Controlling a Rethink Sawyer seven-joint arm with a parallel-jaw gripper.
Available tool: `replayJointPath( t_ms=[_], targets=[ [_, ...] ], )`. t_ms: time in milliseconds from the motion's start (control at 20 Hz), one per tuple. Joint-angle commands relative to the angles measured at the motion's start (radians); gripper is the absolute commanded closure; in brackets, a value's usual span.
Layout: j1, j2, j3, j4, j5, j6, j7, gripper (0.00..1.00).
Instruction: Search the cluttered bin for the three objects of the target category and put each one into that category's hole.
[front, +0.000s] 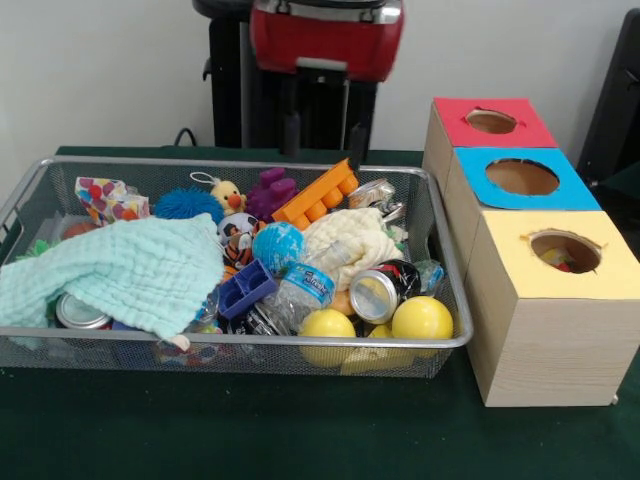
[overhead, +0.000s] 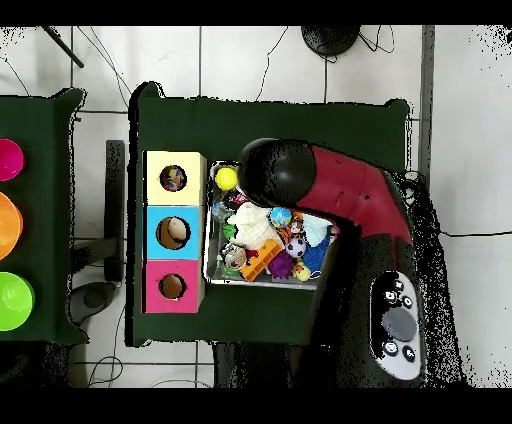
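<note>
The silver wire-mesh bin holds a jumble of toys and cans. One white polka-dot cloth lies crumpled in its far left corner, beside the mint-green waffle cloth. I see no other polka-dot cloth in the bin. The yellow-topped box stands at the right, and something multicoloured shows inside its hole. My gripper hangs above the bin under the red arm, open and empty. In the overhead view the arm covers much of the bin; the yellow box shows there.
A blue-topped box and a red-topped box stand behind the yellow one. A cream waffle cloth, yellow balls, cans, a bottle and an orange brick fill the bin. Coloured bowls sit on a side table.
</note>
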Motion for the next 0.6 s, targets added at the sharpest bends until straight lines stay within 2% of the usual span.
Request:
replayJointPath(
  t_ms=[50,600],
  targets=[
    [-0.077,0.011,0.170,0.085,-0.115,0.019,-0.284,0.00],
    [-0.194,-0.048,0.286,0.213,-0.199,-0.043,-0.249,0.00]
  ],
)
